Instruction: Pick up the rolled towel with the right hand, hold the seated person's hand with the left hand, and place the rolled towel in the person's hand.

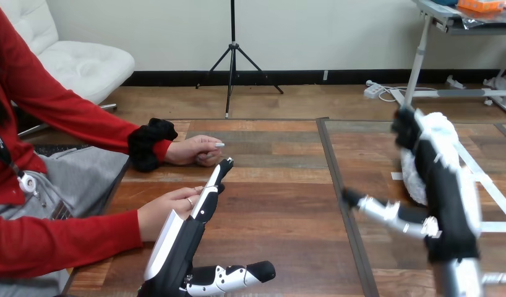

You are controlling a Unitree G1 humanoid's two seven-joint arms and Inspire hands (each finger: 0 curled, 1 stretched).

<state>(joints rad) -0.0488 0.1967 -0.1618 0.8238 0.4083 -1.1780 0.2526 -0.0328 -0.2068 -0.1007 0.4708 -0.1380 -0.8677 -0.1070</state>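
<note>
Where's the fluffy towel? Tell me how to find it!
Look at the wooden table, then go to its right side, where the robot's black-and-white right hand is up in the air. The fluffy white rolled towel sits on the table just behind that hand. It is the only soft, fluffy thing on that side.
</note>
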